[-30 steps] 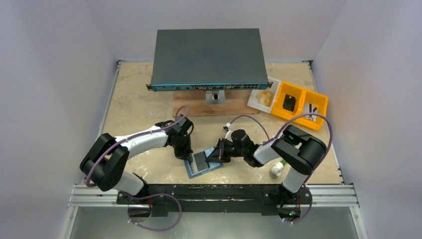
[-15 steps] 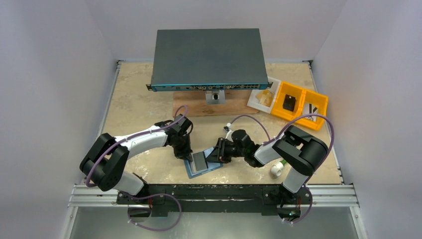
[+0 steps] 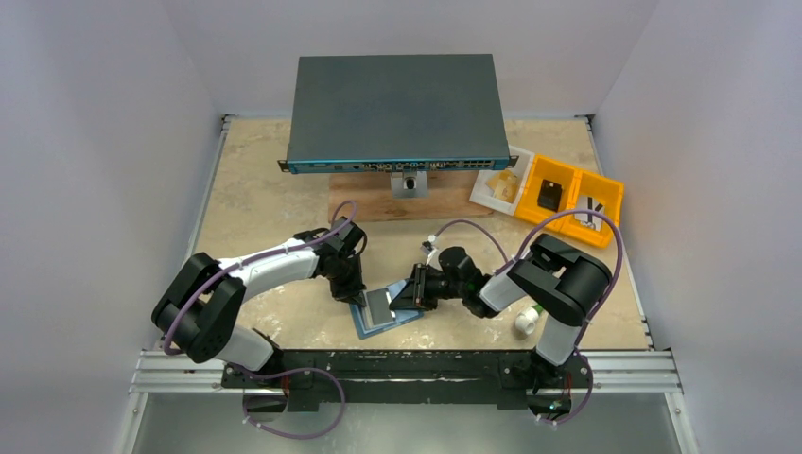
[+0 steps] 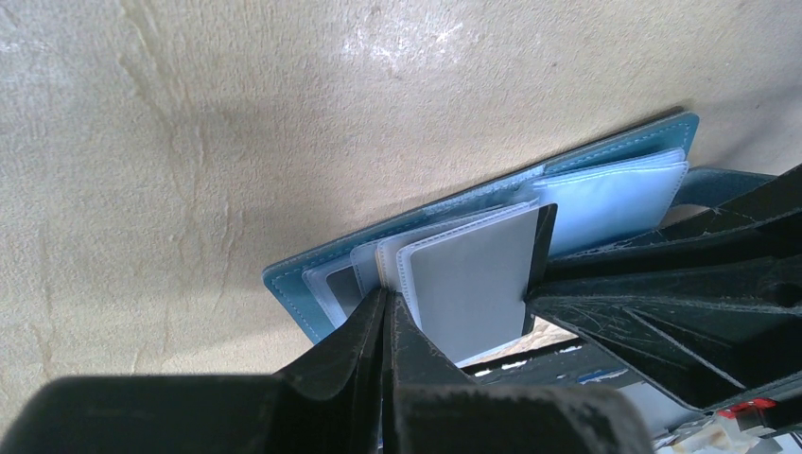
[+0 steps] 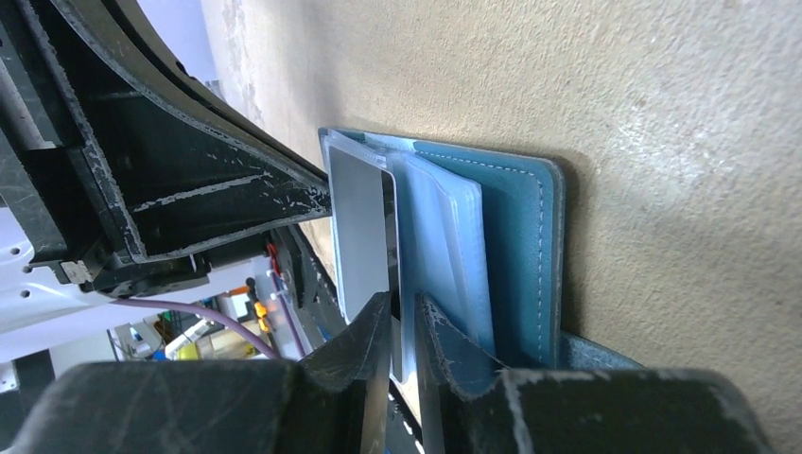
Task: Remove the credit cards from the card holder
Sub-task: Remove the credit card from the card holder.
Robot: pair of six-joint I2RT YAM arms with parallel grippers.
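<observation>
Open card holder (image 3: 386, 310) lies flat on desk (image 3: 274, 189), near edge. The left end effector (image 4: 383, 317) pinches its sleeve edge (anchoring, probably); the right end effector (image 5: 402, 312) is closing on the grey credit card (image 5: 359, 227). Card looks thin, stiff and slick, so grip the exposed edge.

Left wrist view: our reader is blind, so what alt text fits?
An open blue card holder lies on a beige table, a grey card sticking out. The left hand pinches the holder's near edge; the right hand is closing on the card.
</observation>
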